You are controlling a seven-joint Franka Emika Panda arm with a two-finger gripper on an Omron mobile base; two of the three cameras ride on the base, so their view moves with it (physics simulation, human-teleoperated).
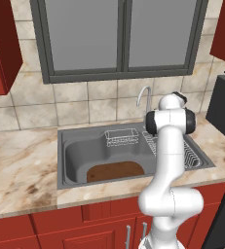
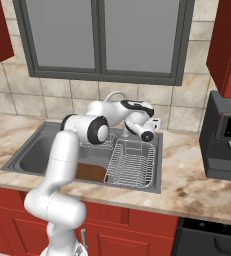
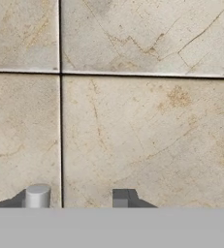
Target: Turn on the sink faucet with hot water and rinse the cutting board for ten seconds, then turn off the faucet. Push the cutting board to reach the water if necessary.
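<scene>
Our gripper [image 2: 156, 122] faces beige wall tiles [image 3: 147, 135] behind the sink faucet [image 1: 144, 95]; its jaws are open. Wire rack [image 2: 132, 165] sits beside the cutting board [image 1: 115, 171] in the sink [image 1: 75, 151].

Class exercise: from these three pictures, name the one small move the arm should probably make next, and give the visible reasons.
Probably ease the gripper toward the sink faucet and its base lever. No stream falls from the spout, the cutting board lies in the sink at its front, and the hand view faces the tiled backsplash with the fingers apart, holding nothing.
</scene>
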